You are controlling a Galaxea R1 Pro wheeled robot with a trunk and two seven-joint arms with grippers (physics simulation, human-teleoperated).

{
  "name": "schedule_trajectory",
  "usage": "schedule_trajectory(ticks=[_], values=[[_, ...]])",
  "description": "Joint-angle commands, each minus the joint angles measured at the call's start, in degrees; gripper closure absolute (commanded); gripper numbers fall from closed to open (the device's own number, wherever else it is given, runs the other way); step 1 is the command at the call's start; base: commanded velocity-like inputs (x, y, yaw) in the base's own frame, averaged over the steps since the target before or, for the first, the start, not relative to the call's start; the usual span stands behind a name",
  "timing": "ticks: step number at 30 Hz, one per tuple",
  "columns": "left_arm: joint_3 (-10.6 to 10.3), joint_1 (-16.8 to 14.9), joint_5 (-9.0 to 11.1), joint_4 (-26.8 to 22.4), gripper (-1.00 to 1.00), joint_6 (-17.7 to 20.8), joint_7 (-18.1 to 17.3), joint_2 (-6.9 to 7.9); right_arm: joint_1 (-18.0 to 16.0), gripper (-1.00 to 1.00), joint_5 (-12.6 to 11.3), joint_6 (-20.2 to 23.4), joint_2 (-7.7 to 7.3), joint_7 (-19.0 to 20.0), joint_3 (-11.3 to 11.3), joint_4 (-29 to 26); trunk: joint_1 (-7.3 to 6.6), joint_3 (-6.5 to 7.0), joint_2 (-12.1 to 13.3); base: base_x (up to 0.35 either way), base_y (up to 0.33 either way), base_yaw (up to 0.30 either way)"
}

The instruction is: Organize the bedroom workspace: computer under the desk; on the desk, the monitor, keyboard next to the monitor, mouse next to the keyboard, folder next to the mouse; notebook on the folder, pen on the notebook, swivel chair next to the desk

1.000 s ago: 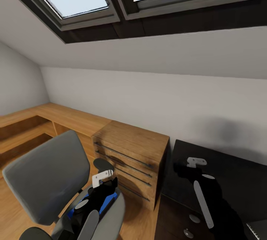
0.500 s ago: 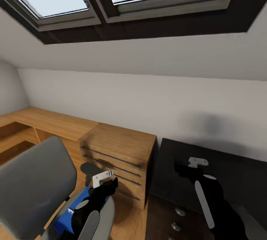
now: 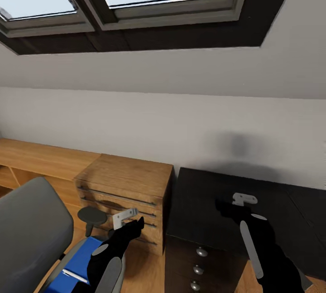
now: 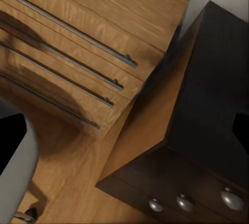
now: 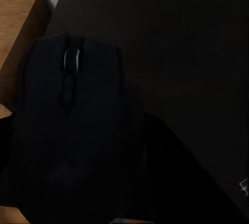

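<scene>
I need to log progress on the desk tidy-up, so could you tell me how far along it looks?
Early still. In hand: the right claw holds the mouse above the black desk. Left: the blue folder is still on the grey chair beside the left claw. A white pen lies on the folder; no monitor, keyboard or notebook can be seen, so nothing can be confirmed done.

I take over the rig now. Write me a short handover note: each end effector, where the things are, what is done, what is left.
Right end effector: shut on the mouse, held above the dark desk top.
Left end effector: state unclear, hanging over the floor between the swivel chair and the oak drawer unit.
Folder: lying on the chair seat.
Done: mouse picked up.
Left: set the mouse down, move the folder and pen to the desk; monitor, keyboard and notebook to be checked.
</scene>
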Motion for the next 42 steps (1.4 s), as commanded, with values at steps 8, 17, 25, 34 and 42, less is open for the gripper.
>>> schedule_trajectory(ticks=[8, 17, 25, 34, 42], values=[[0.0, -0.1, 0.7, -0.1, -1.0, 0.1, 0.5, 0.11, -0.1, 1.0, -0.8, 0.1, -0.08, -0.9, -0.2, 0.0, -0.87, 0.65, 1.5, 0.017, 0.0, -0.037], [0.0, -0.1, 0.7, 0.2, -1.0, 0.2, 0.5, 0.19, -0.1, 1.0, -0.8, 0.1, -0.09, -1.4, -0.2, 0.9, -0.87, 1.2, 1.5, -0.06, 0.0, -0.198], [0.0, -0.1, 0.7, 0.2, -1.0, 0.2, 0.5, 0.19, -0.1, 1.0, -0.8, 0.0, -0.09, -2.2, -0.2, 1.0, -0.87, 1.71, 1.5, -0.243, 0.0, -0.222], [0.1, -0.1, 0.7, 0.2, -1.0, 0.2, 0.5, 0.22, -0.1, 1.0, -0.8, 0.0, -0.09, -2.2, -0.2, 1.0, -0.87, 2.29, 1.5, -0.02, 0.0, -0.223], [0.2, -0.1, 0.7, 0.2, -1.0, 0.3, 0.5, 0.44, -0.1, 1.0, -0.8, 0.0, 0.18, -4.6, 0.0, 0.9, -0.87, 2.54, 1.5, 0.0, 0.0, -0.096]])
